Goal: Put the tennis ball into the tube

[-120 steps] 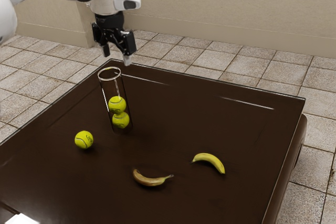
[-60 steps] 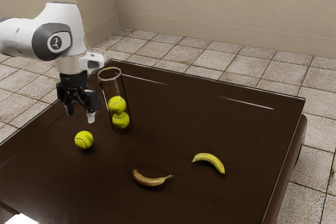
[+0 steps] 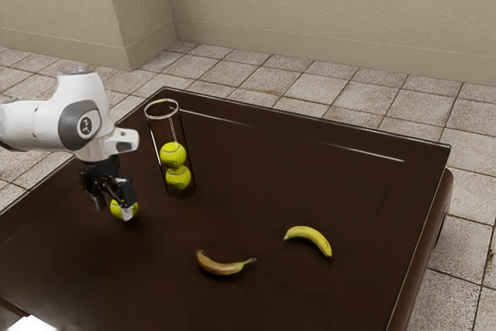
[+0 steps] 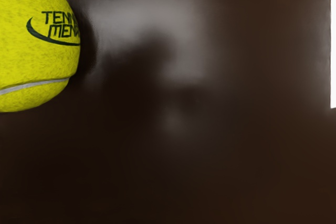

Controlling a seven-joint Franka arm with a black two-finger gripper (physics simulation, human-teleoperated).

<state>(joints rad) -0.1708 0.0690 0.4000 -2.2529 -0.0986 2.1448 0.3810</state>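
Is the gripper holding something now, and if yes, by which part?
It cannot be told: the gripper is down at the tennis ball outside the tube, but a hold is not clearly visible.

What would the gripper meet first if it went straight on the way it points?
Pointing down, the gripper would probably meet the loose tennis ball first; depth is unclear, so it might straddle the ball and reach the table.
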